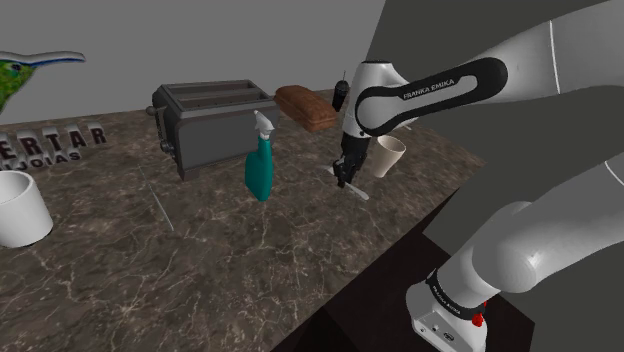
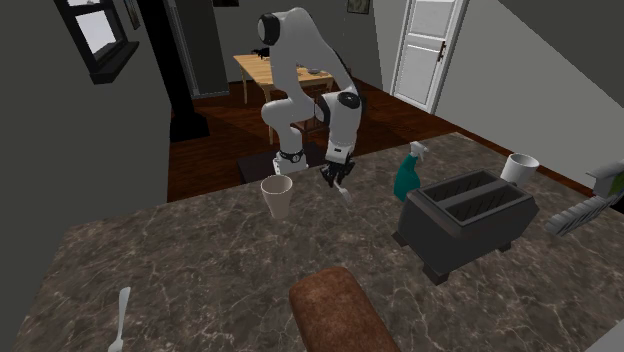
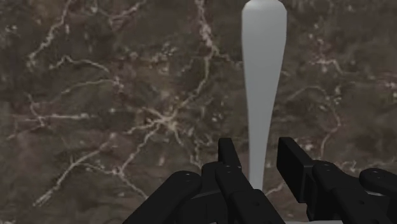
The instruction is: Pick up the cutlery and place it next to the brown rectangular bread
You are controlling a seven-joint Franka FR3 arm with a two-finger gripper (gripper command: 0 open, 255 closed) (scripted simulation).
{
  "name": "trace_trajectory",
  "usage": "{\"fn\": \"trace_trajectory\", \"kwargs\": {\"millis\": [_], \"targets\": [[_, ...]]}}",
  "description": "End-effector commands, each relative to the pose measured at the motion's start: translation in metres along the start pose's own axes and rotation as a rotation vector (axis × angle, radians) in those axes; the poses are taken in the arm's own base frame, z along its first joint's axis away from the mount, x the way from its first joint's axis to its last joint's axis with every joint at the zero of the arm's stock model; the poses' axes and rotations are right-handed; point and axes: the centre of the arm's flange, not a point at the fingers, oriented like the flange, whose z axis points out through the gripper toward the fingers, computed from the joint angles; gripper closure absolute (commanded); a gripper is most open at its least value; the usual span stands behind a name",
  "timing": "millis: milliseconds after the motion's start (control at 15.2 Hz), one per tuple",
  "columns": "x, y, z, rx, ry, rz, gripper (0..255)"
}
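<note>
The grey piece of cutlery (image 3: 259, 95) has a long handle that widens at its far end. It lies on the dark marble counter (image 1: 250, 250), beside the beige cup (image 1: 388, 155). My black gripper (image 3: 259, 156) points down over it and its fingers (image 3: 229, 156) straddle the narrow part of the handle. A slim gap shows on each side, so the fingers are open and do not clasp it. In the shoulder view the gripper (image 1: 345, 176) stands over the cutlery (image 1: 358, 190). The brown rectangular bread (image 1: 306, 106) lies further back, by the toaster.
A dark toaster (image 1: 210, 125) and a teal spray bottle (image 1: 261, 160) stand toward the shoulder view's left of the gripper, and a white mug (image 1: 22, 208) sits at the far left. Another grey utensil (image 2: 120, 318) lies near the bread (image 2: 340, 310). The counter's edge runs near the cup (image 2: 277, 196).
</note>
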Motion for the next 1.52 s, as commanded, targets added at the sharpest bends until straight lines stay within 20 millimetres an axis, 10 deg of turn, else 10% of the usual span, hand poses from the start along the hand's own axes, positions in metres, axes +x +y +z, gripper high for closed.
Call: {"fn": "trace_trajectory", "kwargs": {"millis": [0, 1452], "targets": [[-0.001, 0.000, -0.011, 0.000, 0.000, 0.000, 255], [-0.018, -0.002, -0.126, 0.000, 0.000, 0.000, 255]]}}
